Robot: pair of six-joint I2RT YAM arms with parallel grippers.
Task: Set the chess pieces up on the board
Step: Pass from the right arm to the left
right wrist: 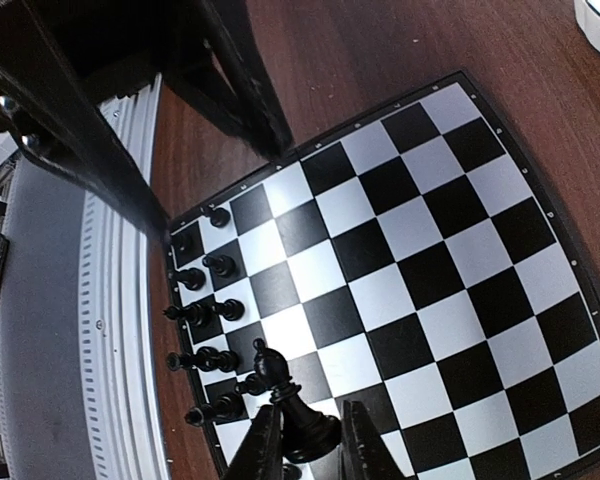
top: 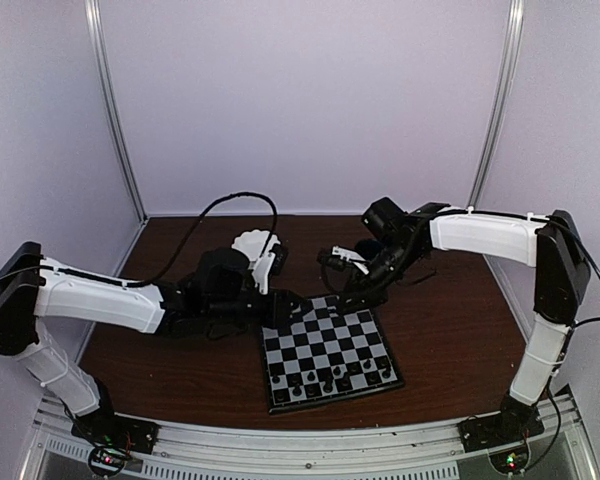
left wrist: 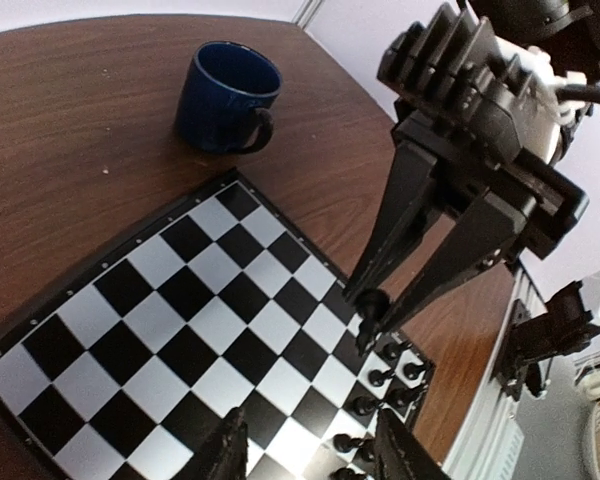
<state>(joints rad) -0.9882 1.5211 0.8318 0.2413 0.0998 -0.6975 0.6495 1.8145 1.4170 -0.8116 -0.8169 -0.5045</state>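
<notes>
Setting: A booth with pale lilac walls [top: 300, 100] is seen; a dark brown wooden tabletop [top: 450, 340] carries everything.
Board: The board [top: 330, 340] is laid flat on the tabletop between the two arms, near the front edge.
Chess pieces: Small black chess pieces [right wrist: 205, 310] are stood in the two rows of the board nearest the arm bases. The far squares are left bare.
Held piece: One more held piece [right wrist: 295, 400] is carried high over the board between the two grippers. Its base touches no square.
Right end effector: The right end effector [left wrist: 372, 300] is pinched on the held piece, with both fingertips pressed on its base end.
Left end effector: The left end effector [left wrist: 315, 455] is spread over the board, and nothing is seen between its fingers.
Other things: A dark blue mug [left wrist: 225, 95] is set beyond the far corner of the board, and a white bowl [top: 252, 242] sits behind the left arm.
Handling: The piece is judged light, rigid and smooth, so it could easily twist or slip in a pinch.
Where to hold: A grip at the narrow neck is judged best, with the base kept free for setting down.
Risk: The standing neighbours are close together and could be knocked over by a finger.
</notes>
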